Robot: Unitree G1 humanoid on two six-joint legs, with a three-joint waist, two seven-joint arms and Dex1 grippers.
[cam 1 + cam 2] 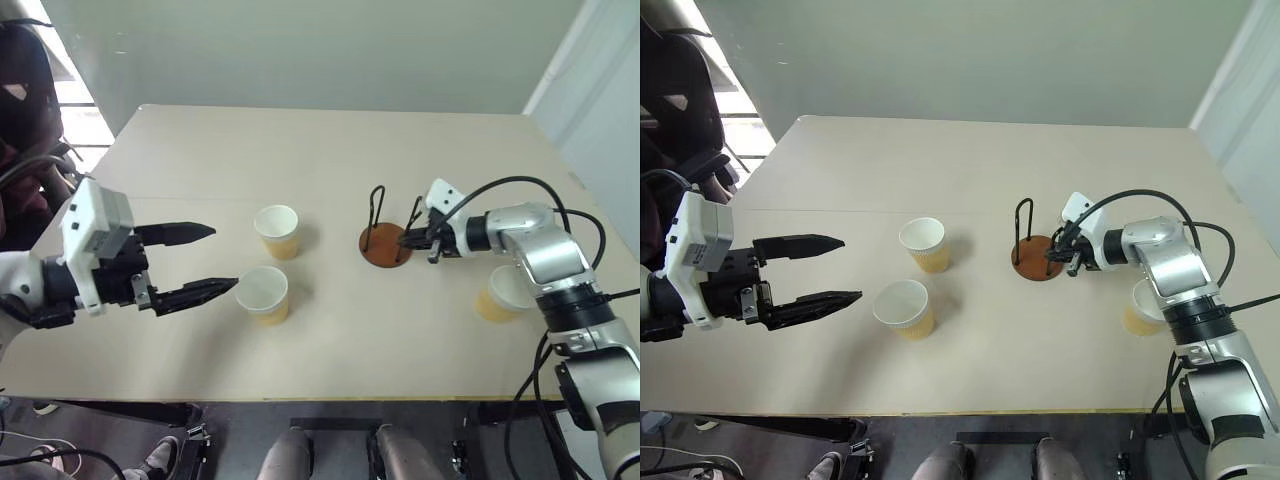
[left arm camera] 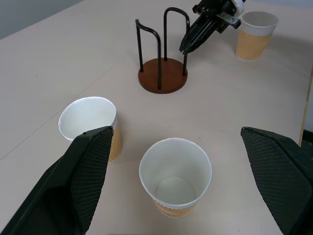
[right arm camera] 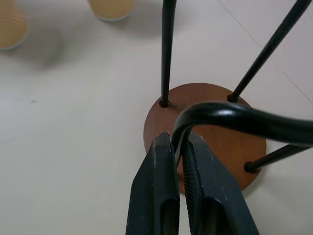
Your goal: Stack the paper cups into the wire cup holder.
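Observation:
The wire cup holder point(image 1: 385, 246), a reddish-brown disc with two black wire loops, stands right of the table's middle. My right gripper point(image 3: 177, 140) is shut on the wire of the loop nearest to it, pinching it between both fingertips. Two paper cups stand upright and empty left of the holder, one farther back point(image 1: 277, 231) and one nearer point(image 1: 264, 293). A third paper cup point(image 1: 500, 294) stands behind my right forearm. My left gripper point(image 1: 222, 258) hangs open just left of the nearer cup, its fingers spread on either side of that cup point(image 2: 176, 176) in the left wrist view, touching nothing.
The beige table point(image 1: 330, 150) has a seam line running across it behind the cups. A dark chair point(image 1: 25, 110) stands past the table's left edge. Black cables point(image 1: 560, 215) loop over my right arm.

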